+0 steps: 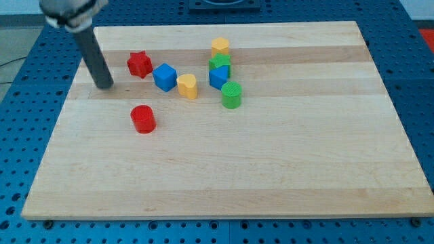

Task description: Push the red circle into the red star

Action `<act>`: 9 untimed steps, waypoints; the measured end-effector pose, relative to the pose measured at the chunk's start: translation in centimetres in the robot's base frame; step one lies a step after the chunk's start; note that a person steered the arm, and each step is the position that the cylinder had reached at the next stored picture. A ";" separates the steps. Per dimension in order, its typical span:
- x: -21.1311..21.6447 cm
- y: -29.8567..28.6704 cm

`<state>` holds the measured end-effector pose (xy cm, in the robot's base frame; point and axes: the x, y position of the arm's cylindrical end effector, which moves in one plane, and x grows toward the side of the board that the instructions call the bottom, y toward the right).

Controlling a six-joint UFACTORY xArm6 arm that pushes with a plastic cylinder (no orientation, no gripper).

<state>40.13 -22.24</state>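
Observation:
The red circle (143,118) lies on the wooden board (271,169) at the view's left of middle. The red star (140,64) lies above it, nearer the view's top, with a clear gap between the two. My tip (104,86) rests on the board to the view's left of both, lower than the star and higher than the circle, touching neither.
A blue cube (164,77) sits just right of the red star, a yellow heart (188,86) beside it. Further right stand a yellow block (220,47), a green block (220,64), a blue block (218,77) and a green cylinder (232,95).

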 end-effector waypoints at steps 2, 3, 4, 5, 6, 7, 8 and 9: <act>11.0 6.7; 9.0 7.0; 5.1 6.5; 4.3 6.7; 4.1 9.8; 2.2 10.2; 0.4 6.6; -1.1 2.1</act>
